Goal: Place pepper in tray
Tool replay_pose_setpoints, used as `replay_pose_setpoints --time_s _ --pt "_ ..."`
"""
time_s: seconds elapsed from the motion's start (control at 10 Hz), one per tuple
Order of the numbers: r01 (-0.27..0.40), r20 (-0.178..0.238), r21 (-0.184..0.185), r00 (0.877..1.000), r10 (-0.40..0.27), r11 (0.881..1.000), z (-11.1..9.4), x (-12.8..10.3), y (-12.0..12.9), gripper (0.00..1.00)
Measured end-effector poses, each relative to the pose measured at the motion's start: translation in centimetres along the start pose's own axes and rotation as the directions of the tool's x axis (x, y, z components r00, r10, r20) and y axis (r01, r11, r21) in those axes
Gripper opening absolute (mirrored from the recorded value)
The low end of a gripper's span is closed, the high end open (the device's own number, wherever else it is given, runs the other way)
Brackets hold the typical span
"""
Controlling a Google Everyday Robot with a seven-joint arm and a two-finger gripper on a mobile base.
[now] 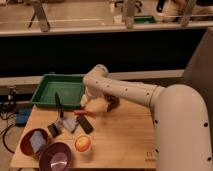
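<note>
The pepper (85, 113) is a small slender red-orange piece lying on the wooden table (125, 137), just in front of the tray's near right corner. The tray (56, 91) is a large green rectangle at the back left of the table, and nothing shows inside it. My gripper (85, 103) hangs from the white arm that bends down from the right. It sits just above the pepper and beside the tray's right edge. I see nothing held in it.
A dark brown lumpy clump (113, 103) lies right of the gripper, partly behind the arm. A round orange ball (83, 143), two maroon bowls (34, 141) (55, 156), a black utensil (59, 104) and dark flat items (84, 124) lie at the front left.
</note>
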Motion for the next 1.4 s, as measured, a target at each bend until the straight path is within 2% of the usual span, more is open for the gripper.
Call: replay_pose_setpoints --time_s 0.4,0.7,1.1,1.4 --pt "-0.017 0.024 0.012 1.0 0.016 1.0 2.5 -0.2 -0.3 0.8" --pt "-0.012 0.032 0.025 0.999 0.011 1.0 2.9 -0.7 -0.7 0.8" --pt "0.001 0.059 0.055 0.998 -0.004 0.999 4.6 -1.5 -1.9 0.8" --pt "-0.014 0.069 0.07 0.998 0.009 0.997 5.7 -1.9 -1.9 0.8"
